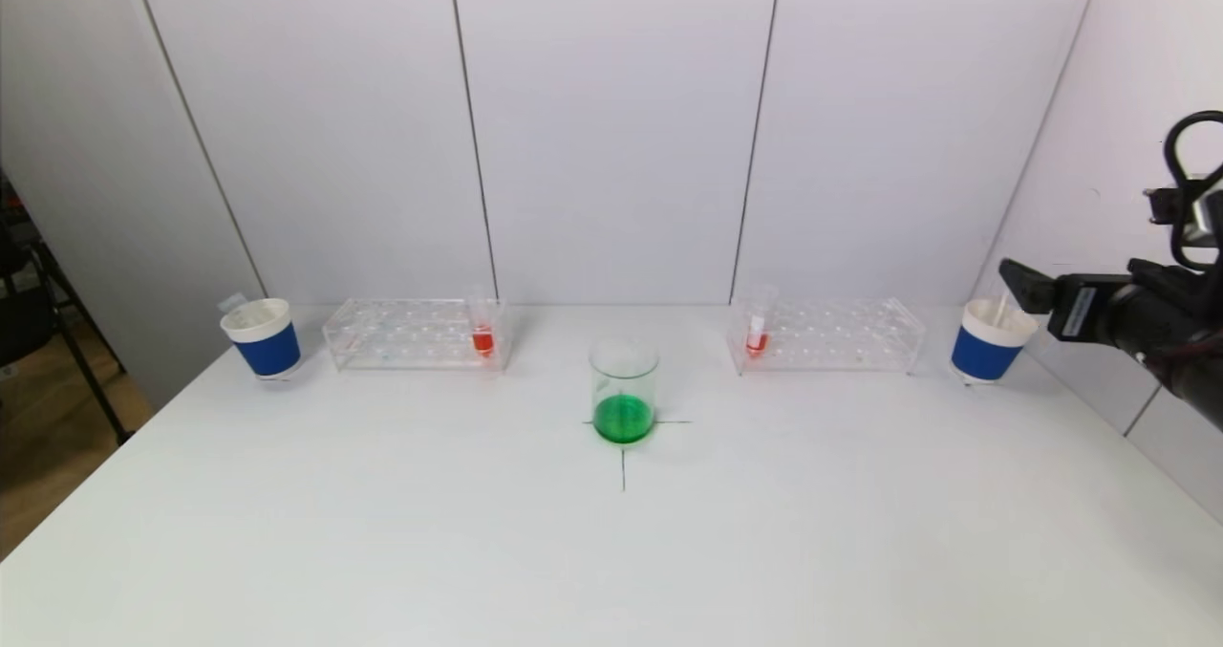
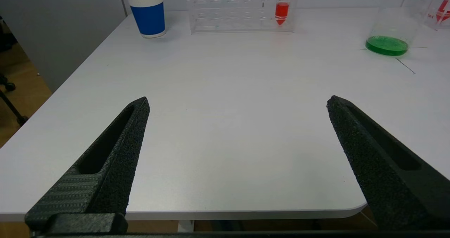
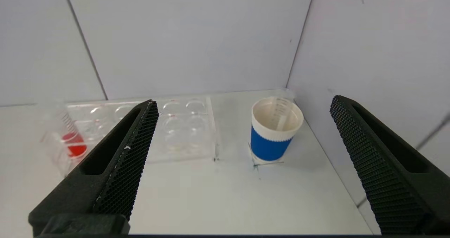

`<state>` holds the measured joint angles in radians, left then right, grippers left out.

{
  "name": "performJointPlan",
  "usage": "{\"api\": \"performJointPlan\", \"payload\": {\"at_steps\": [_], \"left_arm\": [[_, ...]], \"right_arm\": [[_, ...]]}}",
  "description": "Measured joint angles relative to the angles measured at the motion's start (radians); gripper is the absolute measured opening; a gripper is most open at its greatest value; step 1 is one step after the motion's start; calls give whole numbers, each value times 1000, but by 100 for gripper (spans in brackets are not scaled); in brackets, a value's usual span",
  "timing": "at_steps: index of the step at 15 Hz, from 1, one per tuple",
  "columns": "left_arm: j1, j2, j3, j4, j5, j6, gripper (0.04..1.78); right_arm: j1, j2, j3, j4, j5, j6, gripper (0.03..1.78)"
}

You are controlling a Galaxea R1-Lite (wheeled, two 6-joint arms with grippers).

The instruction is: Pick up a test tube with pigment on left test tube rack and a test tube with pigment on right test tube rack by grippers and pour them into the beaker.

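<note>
A glass beaker (image 1: pixel 624 394) with green liquid stands mid-table; it also shows in the left wrist view (image 2: pixel 390 37). The clear left rack (image 1: pixel 416 334) holds a tube of red pigment (image 1: pixel 482 336) at its right end, seen too in the left wrist view (image 2: pixel 282 11). The clear right rack (image 1: pixel 826 334) holds a red-pigment tube (image 1: pixel 756 336) at its left end, seen too in the right wrist view (image 3: pixel 72 143). My right gripper (image 1: pixel 1022 289) is open and empty, raised just right of the right blue cup (image 3: pixel 274 132). My left gripper (image 2: pixel 237 99) is open and empty over the table's near edge, outside the head view.
A blue-and-white cup (image 1: pixel 263 338) stands left of the left rack. The right blue cup (image 1: pixel 989 341) holds an empty tube (image 3: pixel 281 113). White wall panels close the back and the right side. A black cross marks the beaker's spot (image 1: pixel 624 456).
</note>
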<state>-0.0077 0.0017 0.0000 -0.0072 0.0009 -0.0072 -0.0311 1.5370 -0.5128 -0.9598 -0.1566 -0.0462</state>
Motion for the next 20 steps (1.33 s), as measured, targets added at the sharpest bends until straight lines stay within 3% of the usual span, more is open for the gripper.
{"api": "performJointPlan", "payload": {"at_steps": [3,6,15,17,20], "left_arm": [[0,0,0,0,1,0,176],[0,0,0,0,0,0,176],[0,0,0,0,0,0,176],[0,0,0,0,0,0,176],[0,0,0,0,0,0,176]], "right_arm": [[26,-243,153,69,-2,-3,178],[35,-513,229,229,0,-3,178],[40,-1332,283,966,10,1,178],[37,-1443,330,1031,17,12,178],[35,-1513,398,1029,11,44,178]]}}
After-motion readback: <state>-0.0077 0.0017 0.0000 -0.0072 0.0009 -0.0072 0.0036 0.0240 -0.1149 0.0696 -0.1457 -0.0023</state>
